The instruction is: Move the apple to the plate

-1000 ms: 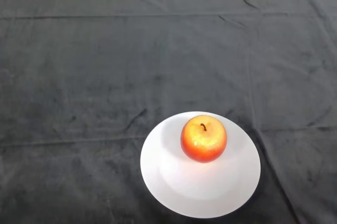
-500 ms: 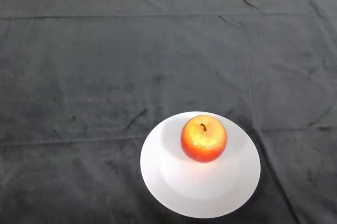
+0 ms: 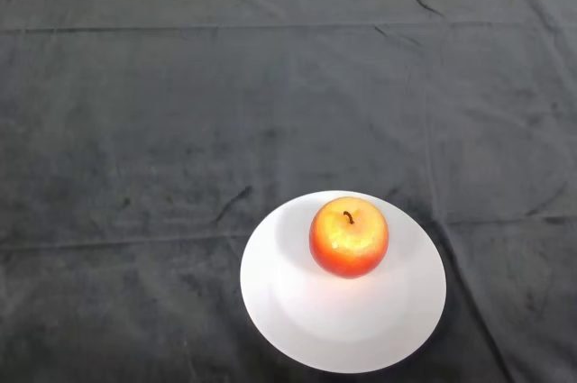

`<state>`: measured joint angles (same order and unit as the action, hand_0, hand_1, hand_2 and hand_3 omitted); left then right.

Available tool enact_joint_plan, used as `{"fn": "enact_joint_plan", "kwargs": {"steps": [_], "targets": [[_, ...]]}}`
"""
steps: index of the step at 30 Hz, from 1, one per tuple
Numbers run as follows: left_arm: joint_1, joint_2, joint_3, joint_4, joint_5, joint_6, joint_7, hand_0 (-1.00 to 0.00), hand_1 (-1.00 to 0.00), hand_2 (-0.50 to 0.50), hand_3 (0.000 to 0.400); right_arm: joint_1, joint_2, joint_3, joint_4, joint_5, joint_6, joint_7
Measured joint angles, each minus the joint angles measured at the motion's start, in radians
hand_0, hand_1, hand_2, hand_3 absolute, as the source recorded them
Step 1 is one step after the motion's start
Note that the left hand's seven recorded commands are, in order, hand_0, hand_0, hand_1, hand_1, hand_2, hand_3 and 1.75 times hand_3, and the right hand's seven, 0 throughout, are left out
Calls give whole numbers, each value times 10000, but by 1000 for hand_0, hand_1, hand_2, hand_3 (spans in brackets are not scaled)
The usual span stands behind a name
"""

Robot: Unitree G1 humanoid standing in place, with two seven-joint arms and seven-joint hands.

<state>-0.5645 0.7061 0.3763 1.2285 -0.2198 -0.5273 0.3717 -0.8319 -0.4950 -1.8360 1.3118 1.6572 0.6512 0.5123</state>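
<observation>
Apple (image 3: 349,237) sits upright on the white plate (image 3: 306,320), stem up, resting on the plate's far half, slightly off centre. You see the plate lying flat on the counter (image 3: 135,131), towards the near edge and a little right of the middle. A dark grey cloth (image 3: 469,113) covers the counter from side to side, with shallow creases and folds running across it, several of them near the plate. Along the far edge of the cloth you see a pale strip of the room beyond. No part of the hand shows, so you cannot read its state.
</observation>
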Motion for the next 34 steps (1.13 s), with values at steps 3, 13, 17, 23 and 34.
{"fn": "enact_joint_plan", "kwargs": {"steps": [3,13,17,23,34], "targets": [[0,0,9,0,67,2,-6,0,0,0,0,0,0,-1,0,0,0,0],[0,0,18,0,86,25,-31,0,0,0,0,0,0,-8,0,0,0,0],[0,0,23,0,89,41,-36,0,0,0,0,0,0,-10,0,0,0,0],[0,0,29,0,91,71,-45,0,0,0,0,0,0,-11,0,0,0,0],[0,0,60,0,94,77,-76,0,0,0,0,-1,0,-10,0,-2,0,0]]}}
